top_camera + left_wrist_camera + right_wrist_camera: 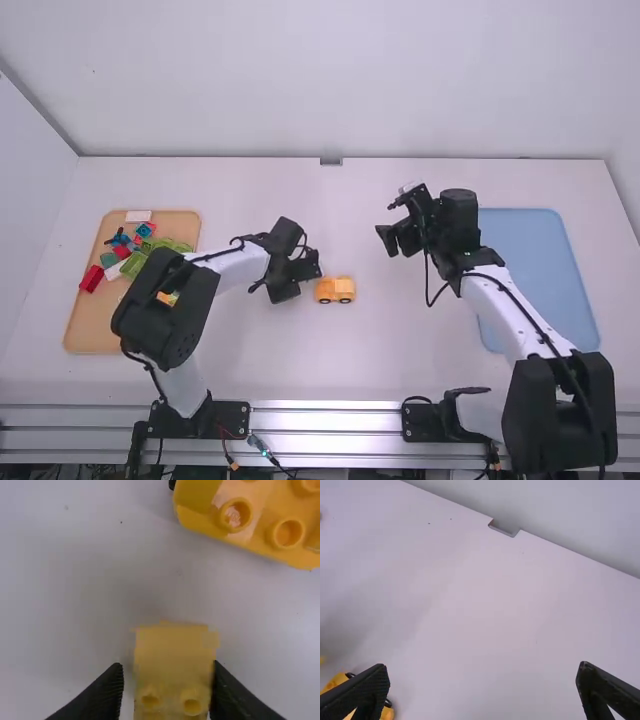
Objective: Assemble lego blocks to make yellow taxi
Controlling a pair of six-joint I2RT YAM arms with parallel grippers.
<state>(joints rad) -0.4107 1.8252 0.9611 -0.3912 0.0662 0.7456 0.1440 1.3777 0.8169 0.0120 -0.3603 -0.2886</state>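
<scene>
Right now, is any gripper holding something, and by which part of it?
The left gripper is closing on a yellow plastic toy block from two opposite sides, near its round studs, but does not hold it yet. The right gripper is open and holds nothing.

Yellow car just beside left hand, right hand well apart, blocks on tan tray, blue tray
</scene>
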